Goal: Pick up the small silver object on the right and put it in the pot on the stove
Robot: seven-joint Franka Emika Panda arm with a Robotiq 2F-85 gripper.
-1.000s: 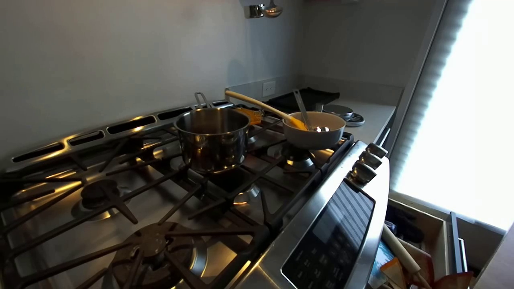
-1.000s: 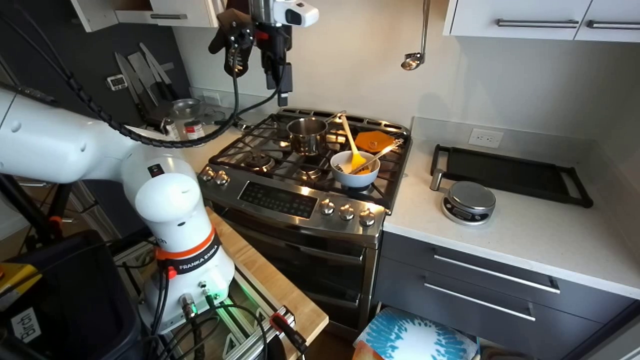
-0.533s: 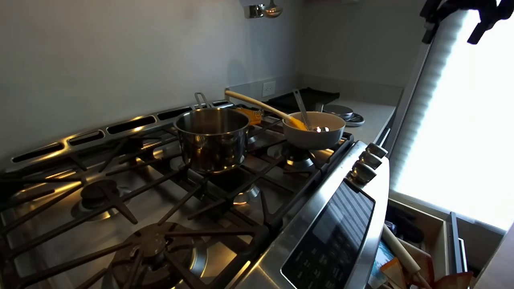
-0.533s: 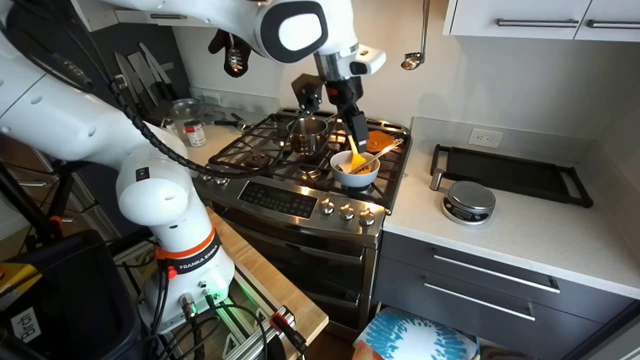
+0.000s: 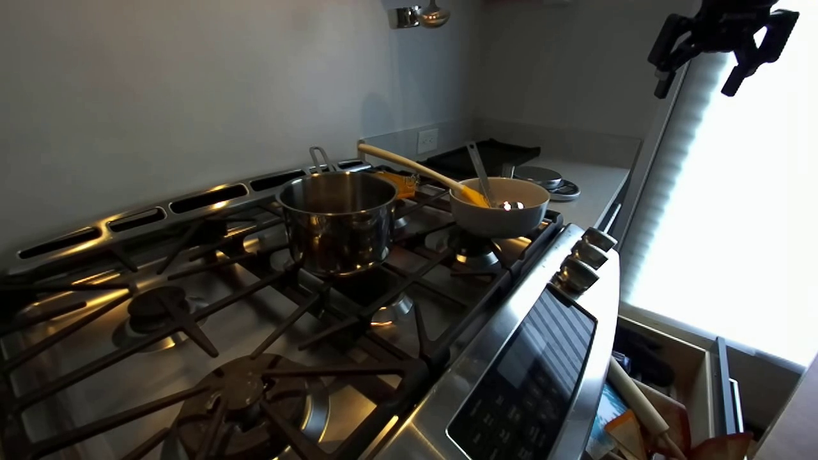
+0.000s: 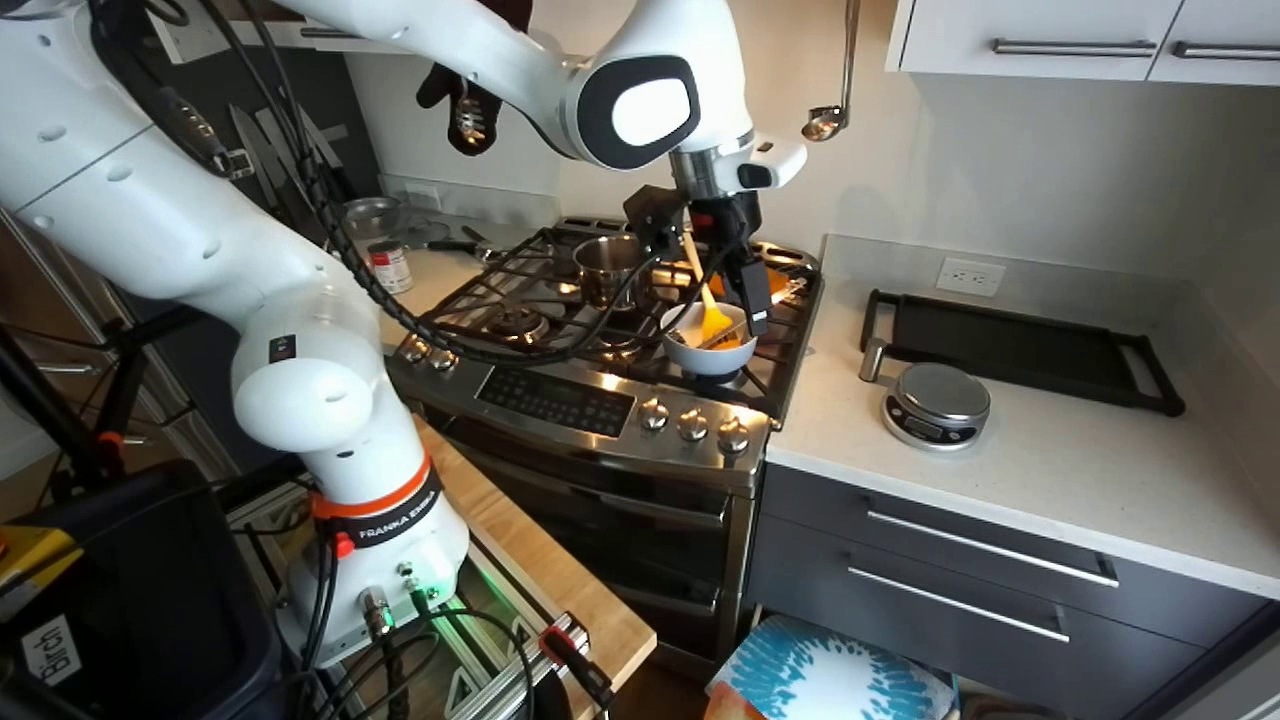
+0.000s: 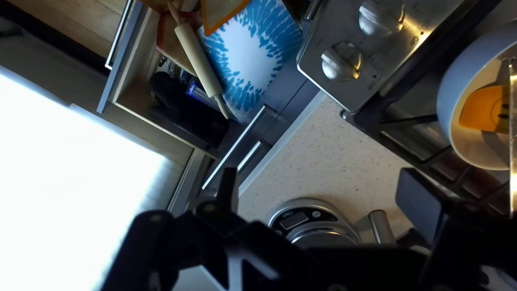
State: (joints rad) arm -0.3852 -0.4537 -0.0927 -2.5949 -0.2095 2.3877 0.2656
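So the hand [image 5: 697, 88] is spread wide and holding nothing. In an exterior view it blocks a bit of the bowl [image 6: 700, 358], but the wrist view has that bowl off to the side. The small silver cylinder [image 7: 381, 227] is on the table [image 7: 323, 161], just beside the kitchen scale [image 7: 319, 224]. The saucepan [image 5: 339, 239] on the stove [image 5: 476, 358] shows in both exterior views only; the wrist view peeks into the open drawer [image 7: 137, 52], rolling pin [image 7: 198, 60] and all.

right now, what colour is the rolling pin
The rolling pin is pale tan, clearest in the wrist view.
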